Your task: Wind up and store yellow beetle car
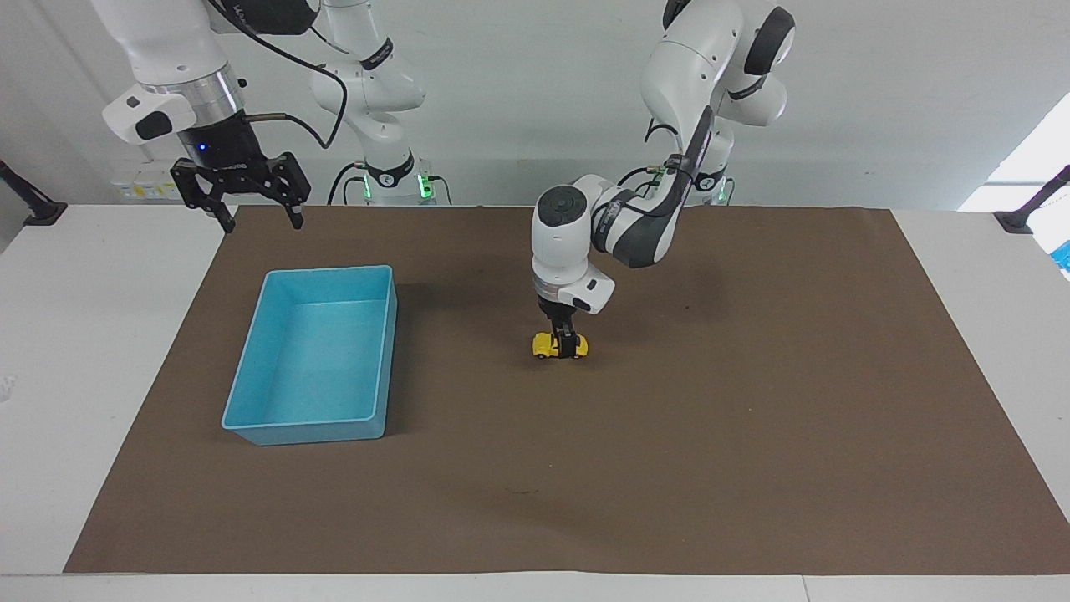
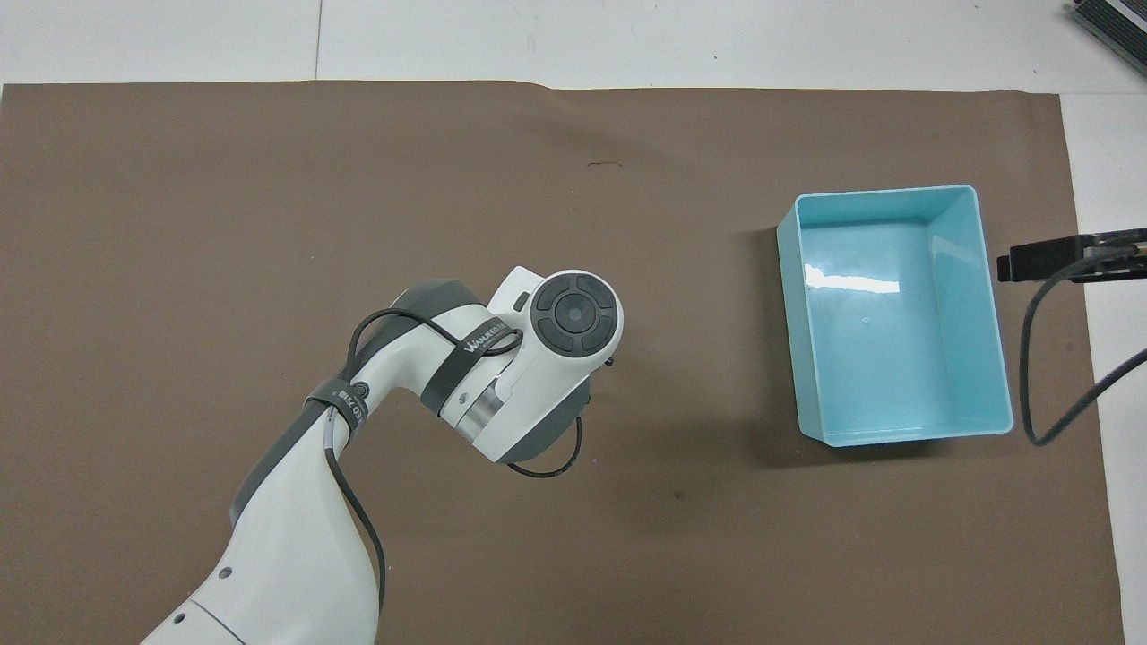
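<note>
Yellow beetle car mid-mat on the brown mat, straddled by the spread, unclenched left gripper; blue bin toward the right arm's end; right gripper waiting, splayed wide, above that mat corner.

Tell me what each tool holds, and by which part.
Left tool: down astride the car, open, no grip yet. Right tool: open, nothing held, waiting beside the bin.

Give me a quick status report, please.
Left end effector open, straddling car on mat. Right end effector open, waiting beside bin. Nothing in the way.
</note>
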Controlling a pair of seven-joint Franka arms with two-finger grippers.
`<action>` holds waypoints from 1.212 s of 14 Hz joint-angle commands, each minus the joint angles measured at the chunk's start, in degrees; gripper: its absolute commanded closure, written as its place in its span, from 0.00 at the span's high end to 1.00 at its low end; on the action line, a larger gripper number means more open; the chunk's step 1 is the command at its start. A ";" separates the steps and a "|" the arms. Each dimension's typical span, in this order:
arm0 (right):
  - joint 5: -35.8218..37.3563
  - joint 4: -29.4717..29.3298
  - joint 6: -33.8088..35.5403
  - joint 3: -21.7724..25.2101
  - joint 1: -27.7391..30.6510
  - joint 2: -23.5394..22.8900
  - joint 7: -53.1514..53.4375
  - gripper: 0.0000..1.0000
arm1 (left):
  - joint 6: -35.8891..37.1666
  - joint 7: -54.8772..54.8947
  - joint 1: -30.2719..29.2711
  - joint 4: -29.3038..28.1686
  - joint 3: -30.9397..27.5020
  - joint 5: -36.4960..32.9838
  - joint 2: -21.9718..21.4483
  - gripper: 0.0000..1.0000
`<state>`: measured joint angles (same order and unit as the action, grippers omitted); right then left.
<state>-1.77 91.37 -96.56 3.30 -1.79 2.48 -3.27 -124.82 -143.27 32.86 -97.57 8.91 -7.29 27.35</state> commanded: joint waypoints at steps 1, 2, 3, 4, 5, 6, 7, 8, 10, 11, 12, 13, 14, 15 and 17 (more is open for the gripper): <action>0.28 0.21 1.02 -0.31 0.56 0.60 -1.30 1.00 | -2.18 -1.22 -0.34 -1.66 0.06 -1.41 -0.28 0.86; 0.28 0.21 1.02 -0.31 0.56 0.60 -1.30 1.00 | -2.27 -1.31 -0.34 -1.66 0.06 -1.41 -0.28 0.68; 0.28 0.21 1.02 -0.31 0.56 0.60 -1.30 1.00 | -2.36 -1.31 -0.34 -1.66 0.06 -1.41 -0.28 0.49; 0.28 0.12 1.02 -0.31 0.56 0.60 -1.30 1.00 | -2.62 -1.31 -0.34 -1.66 0.06 -1.41 -0.28 0.33; 0.28 0.12 1.02 -0.31 0.56 0.60 -1.30 1.00 | -2.80 -1.31 -0.34 -1.66 0.06 -1.41 -0.28 0.27; 0.28 0.12 1.02 -0.31 0.56 0.60 -1.30 1.00 | -2.88 -1.31 -0.43 -1.75 0.06 -1.41 -0.28 0.27; 0.28 0.21 1.02 -0.31 0.56 0.60 -1.30 1.00 | -2.89 -1.05 -0.52 -1.92 0.06 -1.41 -0.28 0.26; 0.28 0.12 1.02 -0.31 0.56 0.60 -1.30 1.00 | -2.97 -0.79 -0.52 -2.36 0.06 -1.41 -0.36 0.26; 0.28 0.12 1.02 -0.31 0.56 0.60 -1.30 1.00 | -4.46 -0.52 -1.22 -4.29 0.06 -1.41 -0.72 0.26; 0.28 0.21 1.02 -0.31 0.56 0.60 -1.30 1.00 | -4.82 0.00 -1.39 -5.08 0.06 -1.41 -0.98 0.26; 0.28 0.12 1.02 -0.31 0.56 0.60 -1.30 1.00 | -4.91 0.44 -1.83 -5.35 -0.03 -1.41 -1.07 0.27; 0.28 0.12 1.02 -0.31 0.56 0.60 -1.30 1.00 | -4.82 0.62 -2.88 -5.44 -0.03 -1.41 -1.07 0.27; 0.28 0.21 1.02 -0.31 0.56 0.60 -1.30 1.00 | -4.82 0.62 -3.24 -5.96 -0.03 -1.41 -1.07 0.27; 0.28 0.12 1.02 -0.31 0.56 0.60 -1.30 1.00 | -4.82 0.71 -3.59 -6.05 -0.21 -1.41 -1.16 0.27; 0.28 0.21 1.02 -0.31 0.56 0.60 -1.30 1.00 | -4.56 1.67 -4.99 -6.14 -0.29 -1.41 -1.16 0.28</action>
<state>-1.77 91.38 -96.56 3.30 -1.79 2.48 -3.27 -126.89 -143.01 30.26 -101.25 9.00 -7.38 25.39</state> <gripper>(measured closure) 0.000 0.546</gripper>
